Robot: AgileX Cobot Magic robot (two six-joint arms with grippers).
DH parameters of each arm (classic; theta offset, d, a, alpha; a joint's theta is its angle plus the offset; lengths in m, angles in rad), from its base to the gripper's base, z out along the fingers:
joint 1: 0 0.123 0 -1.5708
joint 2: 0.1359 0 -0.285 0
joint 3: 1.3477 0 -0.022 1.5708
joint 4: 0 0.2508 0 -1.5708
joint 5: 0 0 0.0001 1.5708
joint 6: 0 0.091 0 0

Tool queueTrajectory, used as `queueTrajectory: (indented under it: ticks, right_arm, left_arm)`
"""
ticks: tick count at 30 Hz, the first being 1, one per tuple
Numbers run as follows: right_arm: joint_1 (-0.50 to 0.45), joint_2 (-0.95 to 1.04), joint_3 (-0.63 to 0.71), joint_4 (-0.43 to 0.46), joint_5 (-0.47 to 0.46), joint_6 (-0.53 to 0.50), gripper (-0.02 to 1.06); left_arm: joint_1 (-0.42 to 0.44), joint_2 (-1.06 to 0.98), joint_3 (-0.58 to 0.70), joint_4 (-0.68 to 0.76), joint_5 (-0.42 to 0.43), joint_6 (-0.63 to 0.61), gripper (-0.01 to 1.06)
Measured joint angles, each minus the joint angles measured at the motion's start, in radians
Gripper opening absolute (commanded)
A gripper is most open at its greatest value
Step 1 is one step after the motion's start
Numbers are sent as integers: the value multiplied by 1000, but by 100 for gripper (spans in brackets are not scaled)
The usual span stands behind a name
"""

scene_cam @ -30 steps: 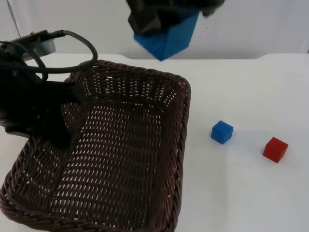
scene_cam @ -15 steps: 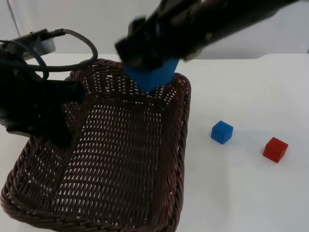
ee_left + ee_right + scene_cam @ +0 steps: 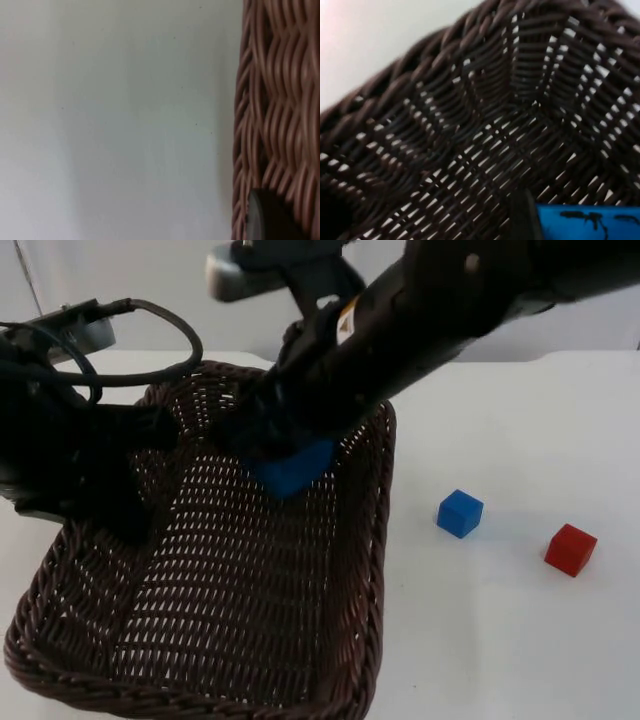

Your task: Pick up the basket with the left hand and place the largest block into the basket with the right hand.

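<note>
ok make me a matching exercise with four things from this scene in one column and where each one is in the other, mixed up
Things:
1. large blue block
2. small blue block
3. red block
4. left hand

Places:
A. on the table, farthest out from the basket
B. at the basket's rim
C. on the table, between the basket and another block
D. held by the right hand inside the basket

Pairs: 1-D, 2-C, 3-A, 4-B
</note>
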Motion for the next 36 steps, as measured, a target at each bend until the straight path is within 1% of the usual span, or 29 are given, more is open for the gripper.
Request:
queueTrajectory:
  ticks: [1,2,4,6,7,8,9,11,12,13,15,19,23,28,29,32,34,36]
  right_arm:
    - [0,6,-2,0,0,0,3]
    - [0,11,-2,0,1,0,7]
    - [0,18,-2,0,8,0,21]
    - [0,20,-2,0,8,0,39]
    - [0,19,-2,0,8,0,39]
    - [0,19,-2,0,10,0,50]
    - [0,19,-2,0,10,0,66]
    - [0,19,-2,0,10,0,79]
    - [0,19,-2,0,10,0,79]
    - [0,19,-3,0,10,0,83]
    - [0,19,-3,0,14,0,85]
    - [0,-4,-3,0,31,0,85]
    - [0,-66,-3,-4,67,0,85]
    - [0,-211,-4,-36,197,0,85]
    - [0,-211,-4,-36,197,0,85]
    - [0,-292,-4,-48,285,0,85]
    - [0,-347,5,-48,315,0,85]
    - [0,-382,20,-48,323,0,85]
  left_arm:
    - [0,0,0,-2,0,0,0]
    - [0,0,0,-2,-2,0,0]
    - [0,0,0,-6,-2,0,0]
    - [0,0,0,-7,-4,0,0]
    - [0,0,0,-9,-6,0,0]
    - [0,0,0,-9,-8,0,0]
    - [0,0,0,-9,-8,0,0]
    - [0,0,0,-9,-10,0,0]
    - [0,0,0,-9,-10,0,0]
    - [0,0,0,-9,-10,0,0]
    - [0,0,0,-9,-10,0,0]
    - [0,0,0,-9,-10,0,0]
    - [0,0,0,-16,-10,0,0]
    - [0,0,0,-35,-10,0,0]
    - [0,0,0,-35,-10,0,0]
    - [0,0,0,-36,-10,0,0]
    - [0,0,0,-38,-10,0,0]
    - [0,0,0,-38,-12,5,0]
